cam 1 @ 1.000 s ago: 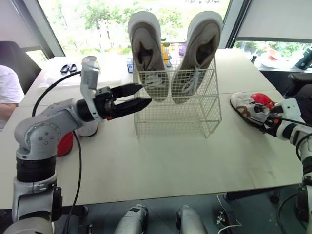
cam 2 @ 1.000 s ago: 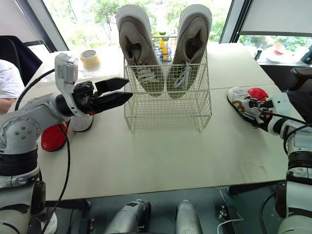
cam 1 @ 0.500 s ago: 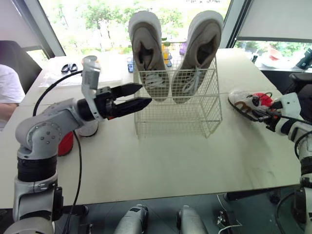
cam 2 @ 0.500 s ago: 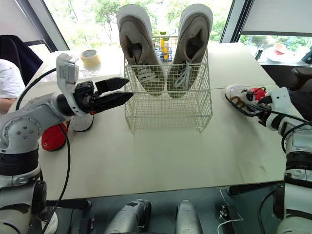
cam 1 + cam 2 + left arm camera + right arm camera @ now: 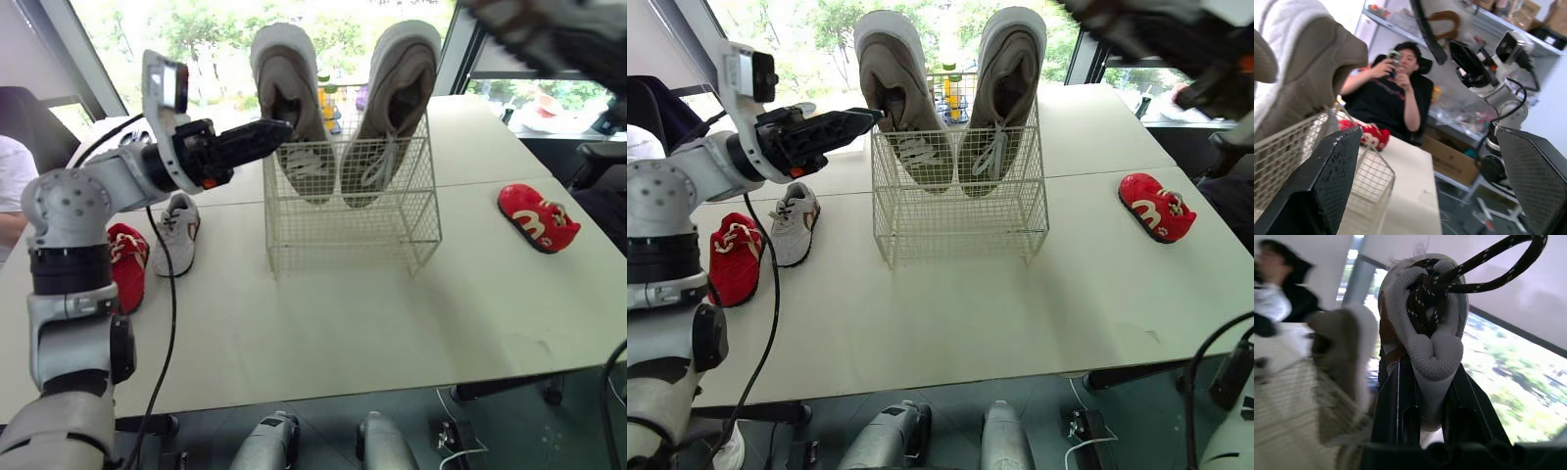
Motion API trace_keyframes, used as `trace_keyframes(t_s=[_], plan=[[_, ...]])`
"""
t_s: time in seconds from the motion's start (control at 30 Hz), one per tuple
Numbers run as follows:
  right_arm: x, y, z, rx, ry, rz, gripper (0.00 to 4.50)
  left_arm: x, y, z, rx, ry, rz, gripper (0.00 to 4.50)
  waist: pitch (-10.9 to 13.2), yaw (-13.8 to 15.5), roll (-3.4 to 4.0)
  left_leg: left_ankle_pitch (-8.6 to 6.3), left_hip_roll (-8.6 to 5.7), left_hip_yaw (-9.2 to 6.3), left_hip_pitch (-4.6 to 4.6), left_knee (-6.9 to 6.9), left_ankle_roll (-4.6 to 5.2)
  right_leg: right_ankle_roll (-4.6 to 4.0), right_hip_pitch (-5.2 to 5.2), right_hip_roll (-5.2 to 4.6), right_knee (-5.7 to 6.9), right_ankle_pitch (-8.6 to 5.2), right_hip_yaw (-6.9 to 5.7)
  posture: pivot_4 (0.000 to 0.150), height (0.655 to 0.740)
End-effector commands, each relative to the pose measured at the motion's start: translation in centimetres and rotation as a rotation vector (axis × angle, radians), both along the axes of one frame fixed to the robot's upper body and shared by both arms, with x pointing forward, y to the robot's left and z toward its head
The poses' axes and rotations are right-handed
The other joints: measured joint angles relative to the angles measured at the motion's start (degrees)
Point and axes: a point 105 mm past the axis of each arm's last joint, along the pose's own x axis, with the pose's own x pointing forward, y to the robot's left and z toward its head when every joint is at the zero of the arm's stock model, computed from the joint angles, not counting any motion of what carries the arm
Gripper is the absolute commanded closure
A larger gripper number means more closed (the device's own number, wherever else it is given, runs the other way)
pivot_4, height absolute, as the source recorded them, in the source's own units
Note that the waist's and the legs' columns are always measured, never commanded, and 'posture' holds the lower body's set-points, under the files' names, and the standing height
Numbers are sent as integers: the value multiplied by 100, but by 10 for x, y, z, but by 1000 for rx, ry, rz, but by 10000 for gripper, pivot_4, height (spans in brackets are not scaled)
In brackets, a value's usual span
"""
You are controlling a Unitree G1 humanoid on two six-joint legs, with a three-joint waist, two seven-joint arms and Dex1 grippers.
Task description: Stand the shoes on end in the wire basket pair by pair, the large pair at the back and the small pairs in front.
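Note:
A large beige pair (image 5: 338, 108) stands on end at the back of the white wire basket (image 5: 348, 220). My right gripper (image 5: 1422, 396) is shut on a small white shoe with dark laces (image 5: 1425, 333), held high at the upper right (image 5: 534, 29), above the table. My left gripper (image 5: 282, 130) is open and empty, its tips beside the left large shoe above the basket's left rim. On the table lie a small white shoe (image 5: 176, 230) and a red shoe (image 5: 125, 264) left of the basket, and another red shoe (image 5: 534, 217) to its right.
Small bottles (image 5: 950, 83) stand behind the basket. A person's sleeve (image 5: 10, 176) shows at the table's far left, and a seated person (image 5: 1396, 83) is beyond the table in the left wrist view. Bare tabletop (image 5: 343, 313) lies in front of the basket.
My right gripper closed on the small white shoe and lifted it high off the table's right side. My left arm rose toward the left large shoe, uncovering the shoes at the left.

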Motion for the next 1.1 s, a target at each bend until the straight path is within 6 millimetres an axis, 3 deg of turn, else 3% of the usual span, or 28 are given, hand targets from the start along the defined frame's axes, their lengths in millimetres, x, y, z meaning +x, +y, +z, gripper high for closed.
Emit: trace_keyframes(t_s=[0.03, 0.23, 0.43, 0.53, 0.7, 0.77, 0.9, 0.97, 1.03, 1.1], plan=[[-11, 27, -6, -170, -61, 89, 44472, -3, 8, 17, -16, 1, -42, 0, 1, 26, -4, -1, -1, 0, -2, 2, 1, 1, -2, 0, -2, 0, -1, 1500, 7400], [-10, 49, -27, -348, -118, 180, 44472, 3, 9, 25, -39, 41, -55, 0, 2, 43, -5, -3, -7, -1, -6, 17, 4, 2, -1, -3, 3, 1, -3, 1500, 7400], [-9, 60, -34, -409, -144, 248, 44472, 2, 7, 20, -24, 65, -67, 0, 2, 8, -5, -2, -4, -1, -6, 12, 3, 2, -6, -1, 4, 1, -1, 1500, 7400], [-7, 62, -32, -416, -151, 261, 44472, 4, 4, 6, 37, 72, -47, 8062, 2, 10, -5, -2, -4, -1, -6, 11, 3, 2, -7, -1, 4, 1, -1, 1500, 7400], [0, 59, -27, -413, -154, 245, 44472, -5, 7, 2, 20, 97, -86, 32922, 2, 18, -4, -1, -3, -1, -7, 11, 2, 2, -8, -1, 5, 1, 0, 1500, 7400], [4, 55, -23, -374, -131, 224, 34277, -6, 8, 1, 11, 101, -75, 41688, 2, 24, -4, -1, -4, -2, -7, 12, 2, 2, -8, -1, 4, 1, 0, 1500, 7400], [6, 43, -15, -266, -42, 195, 15519, -1, 13, 4, -73, 125, -26, 42228, 2, 60, -5, -1, -4, -5, -7, 15, 2, 2, -4, -3, 4, 1, -1, 1500, 7400], [7, 29, -11, -118, 50, 179, 1074, 4, 17, 9, -150, 128, 24, 42229, 2, 54, -5, -2, -4, -7, -8, 15, 2, 1, -3, -4, 3, 1, -1, 1500, 7400], [9, 19, -12, 32, 129, 178, 126, 8, 20, 13, -223, 130, 63, 42229, 1, 55, -7, -2, -3, -11, -8, 13, 2, 1, -2, -4, 2, 1, -3, 1500, 7400], [14, 11, -31, 159, 235, 172, 126, 10, 22, 21, -330, 129, 88, 42229, -18, 66, -39, -1, -2, -13, -7, 9, 2, 1, -1, -4, 0, 1, -2, 1500, 7400]])
